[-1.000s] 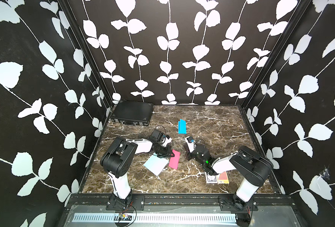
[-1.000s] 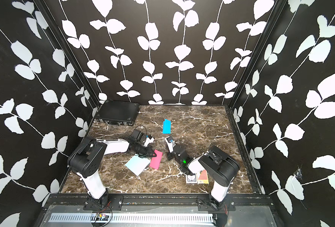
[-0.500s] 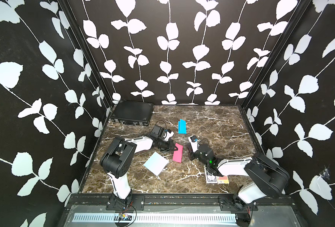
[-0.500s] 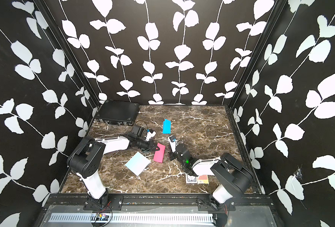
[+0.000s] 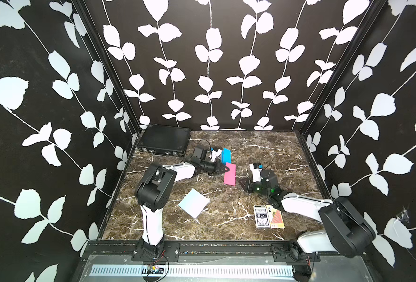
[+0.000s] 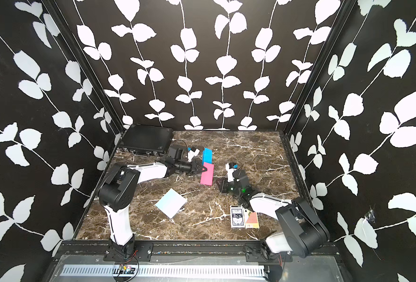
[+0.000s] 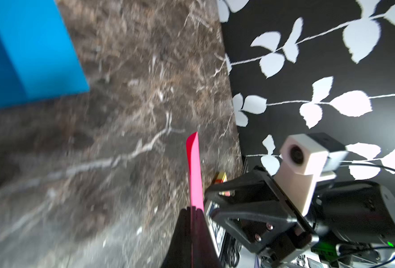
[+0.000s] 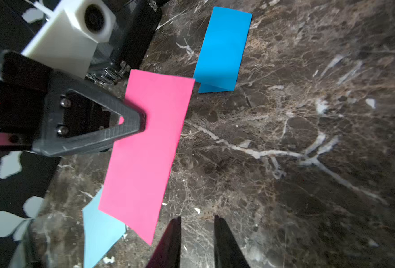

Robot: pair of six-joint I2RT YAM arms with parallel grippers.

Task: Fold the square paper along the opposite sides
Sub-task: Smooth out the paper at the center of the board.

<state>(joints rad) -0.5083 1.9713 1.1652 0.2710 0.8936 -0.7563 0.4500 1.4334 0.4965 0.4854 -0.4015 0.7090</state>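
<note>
I'm stretching my left arm low across the table, left gripper (image 5: 225, 169) clamping the pink paper (image 5: 230, 176) mid-table. My right gripper (image 8: 197, 224) is hovering nearby, slightly apart, empty. The case (image 5: 164, 141) is lying closed.

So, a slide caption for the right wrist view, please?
Left gripper pinches the folded pink paper over the marble table, with a folded blue paper nearby.

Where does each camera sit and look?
Top views: high in front, looking down on the marble table; left arm, right arm show.
Left wrist: on the left arm, looking along the left tool, shut on the pink paper.
Right wrist: on the right arm, looking past the open right tool.
Shared: both wrist views show the pink paper.
</note>
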